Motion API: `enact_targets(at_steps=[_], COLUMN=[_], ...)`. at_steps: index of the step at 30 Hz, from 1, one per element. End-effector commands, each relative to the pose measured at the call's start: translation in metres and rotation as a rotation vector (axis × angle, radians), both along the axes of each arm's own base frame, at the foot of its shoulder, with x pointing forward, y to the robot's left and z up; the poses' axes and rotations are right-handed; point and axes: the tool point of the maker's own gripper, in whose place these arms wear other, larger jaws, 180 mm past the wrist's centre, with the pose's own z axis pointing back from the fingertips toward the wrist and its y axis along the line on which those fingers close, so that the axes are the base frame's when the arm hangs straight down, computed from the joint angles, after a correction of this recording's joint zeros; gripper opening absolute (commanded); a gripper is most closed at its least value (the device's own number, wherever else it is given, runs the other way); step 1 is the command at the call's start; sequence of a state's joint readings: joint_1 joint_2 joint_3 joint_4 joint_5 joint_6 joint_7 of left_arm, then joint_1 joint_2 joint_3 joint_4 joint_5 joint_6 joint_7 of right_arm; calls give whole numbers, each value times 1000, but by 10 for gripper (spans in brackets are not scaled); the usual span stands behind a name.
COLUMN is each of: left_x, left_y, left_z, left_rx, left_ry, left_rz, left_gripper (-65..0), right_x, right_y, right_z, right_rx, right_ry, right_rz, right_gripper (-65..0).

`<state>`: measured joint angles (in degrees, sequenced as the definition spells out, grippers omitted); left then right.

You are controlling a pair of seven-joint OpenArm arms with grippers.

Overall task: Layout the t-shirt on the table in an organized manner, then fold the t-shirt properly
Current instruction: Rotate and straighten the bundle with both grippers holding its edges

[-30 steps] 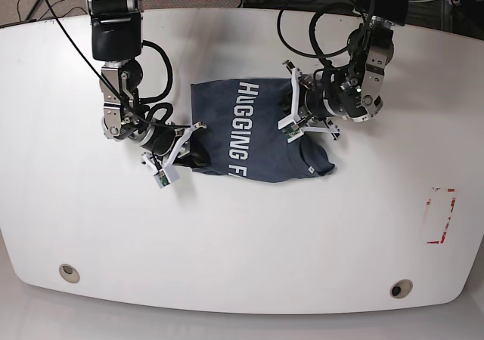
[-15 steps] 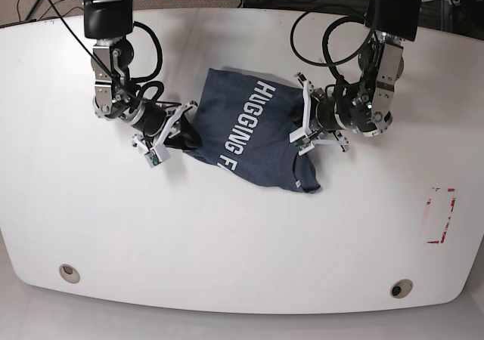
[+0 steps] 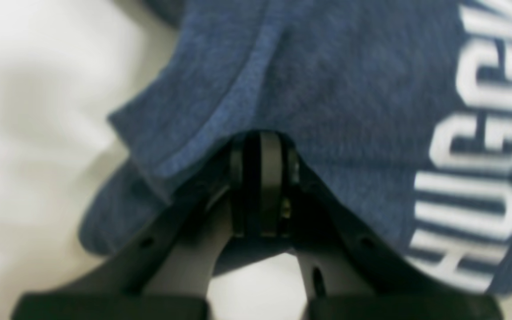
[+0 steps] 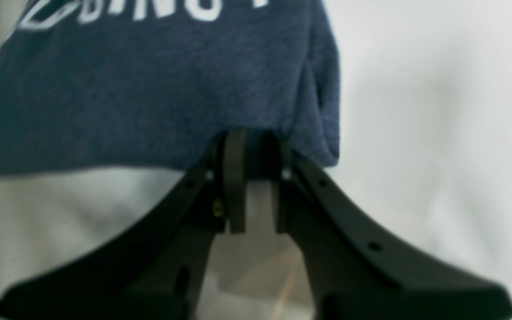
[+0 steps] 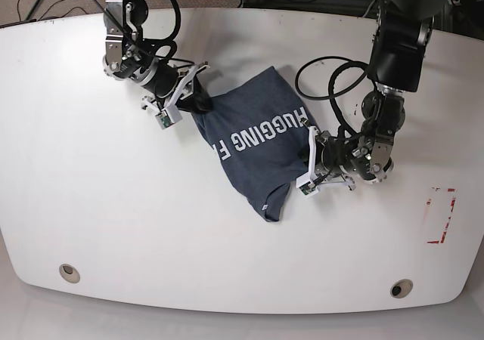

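Since a second ago we've swung the t-shirt (image 5: 253, 140) diagonal across the surface (image 5: 91, 219). Left claw (image 3: 260, 178) and right claw (image 4: 249, 171) both clamped on bunched cloth edges; uneven pull may twist it or slip a corner.

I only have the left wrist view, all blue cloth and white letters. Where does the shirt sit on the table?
Observer: The t-shirt lies bunched and skewed near the middle of the table, stretched between both arms.
Operator: Is the other arm holding it too?
Observer: Yes. The right gripper is shut on a folded edge of the shirt, seen in its own wrist view.
Operator: What does my left gripper hold, in the base view?
Observer: The left gripper pinches the shirt's side by the start of the printed word.
Operator: Anything else on the table?
Observer: A small red-outlined mark beyond the left arm, clear of the shirt.
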<state>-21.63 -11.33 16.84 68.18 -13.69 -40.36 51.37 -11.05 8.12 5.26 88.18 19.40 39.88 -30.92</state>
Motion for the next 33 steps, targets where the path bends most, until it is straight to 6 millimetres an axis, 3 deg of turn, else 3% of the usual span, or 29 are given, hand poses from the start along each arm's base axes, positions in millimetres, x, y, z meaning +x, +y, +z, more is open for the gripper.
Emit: enact_targets(at_steps=[1,8,13,15,22,25,33], left_x=[26,47,53,50,19,-2,-49], left_y=[-1,-12,-24,-27,-27,-37,-37], left_z=[26,65,103,109,102,88,46], left_rx=[-10,-29,-45,-38,-33,-63,-76], left_ry=[-78,-186,-306,-325,-297,-256,-134], left_rz=[5,-18,-57,-67,-39,-26,-14], left_gripper=[-624,-625,-625,-625,-625,-625,-625], right_x=[2,4,17,25,51,62,72], right_y=[5,15,7,1,-8,-9,-11], right_z=[12,33,52,60,67,62,38], right_rx=[9,-2,-49,-74,-102,-95,-72], right_ry=[-33,-76,-128,-151,-167,-155,-77], right_rz=[4,26,36,37,31,26,10], right_gripper=[-556,-556,-556,-556,-556,-556,-556])
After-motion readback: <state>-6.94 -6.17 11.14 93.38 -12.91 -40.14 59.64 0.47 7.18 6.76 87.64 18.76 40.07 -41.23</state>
